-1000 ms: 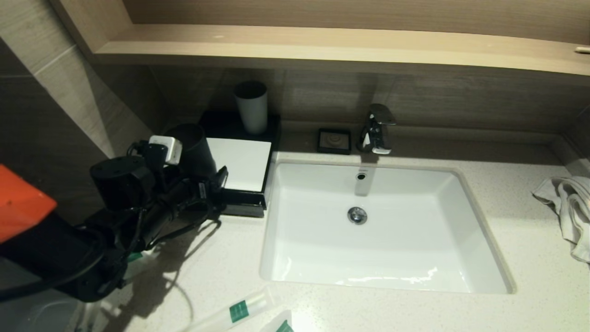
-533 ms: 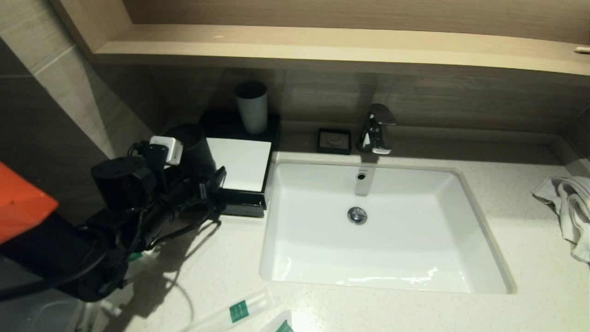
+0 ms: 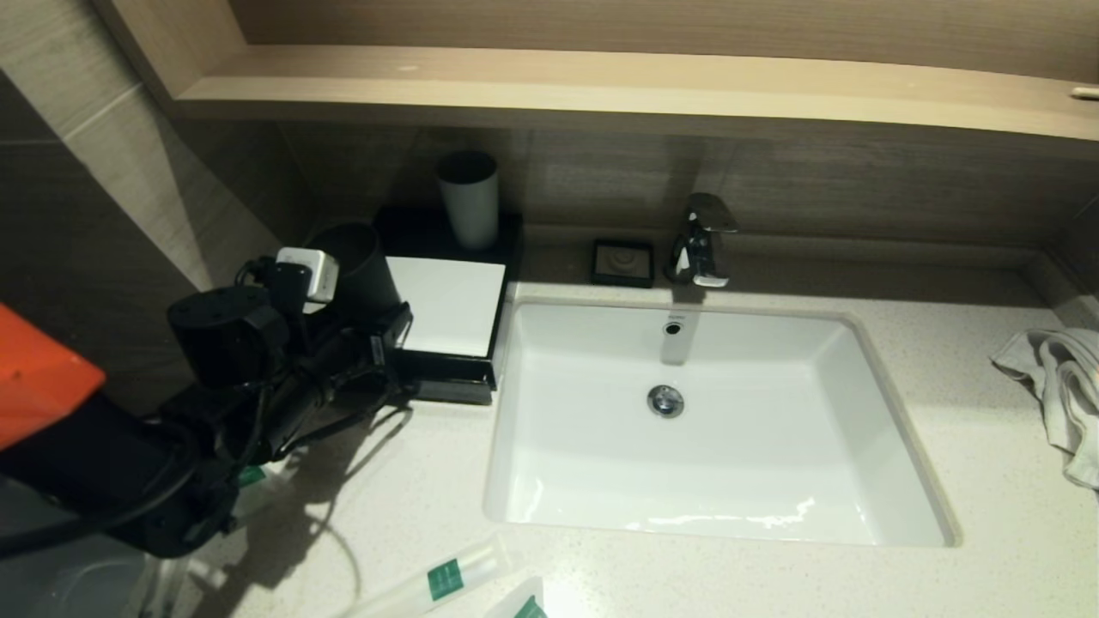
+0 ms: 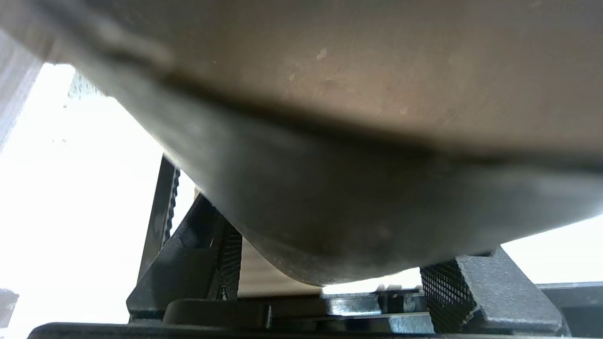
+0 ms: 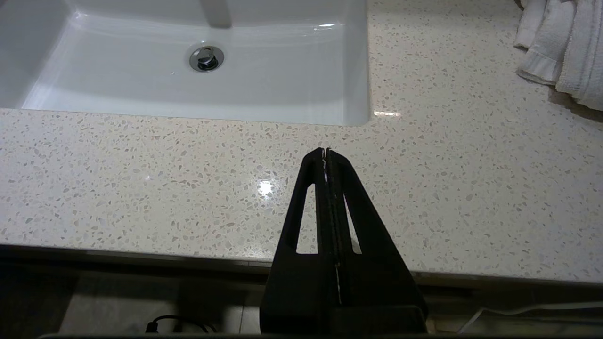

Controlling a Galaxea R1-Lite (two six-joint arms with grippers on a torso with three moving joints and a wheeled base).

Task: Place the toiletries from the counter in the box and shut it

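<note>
My left gripper (image 3: pixel 388 330) is at the left of the counter, beside the black box with a white lid (image 3: pixel 446 302). Its jaws stand wide and hold a dark cup (image 3: pixel 356 264), tilted, just left of the box. In the left wrist view the cup (image 4: pixel 330 165) fills most of the picture between the fingers (image 4: pixel 228 263). Toiletry packets with green labels lie on the counter's front edge (image 3: pixel 446 577) and under the left arm (image 3: pixel 251 477). My right gripper (image 5: pixel 326 151) is shut and empty over the counter's front edge, out of the head view.
The white sink (image 3: pixel 687 515) takes the middle, with the faucet (image 3: pixel 704 240) and a black soap dish (image 3: pixel 622 262) behind it. A white cup (image 3: pixel 469 202) stands behind the box. A towel (image 3: pixel 1060 386) lies at the right. A shelf overhangs the back.
My left gripper has shifted slightly left and up, and the dark cup has moved with it. The right arm has not moved.
</note>
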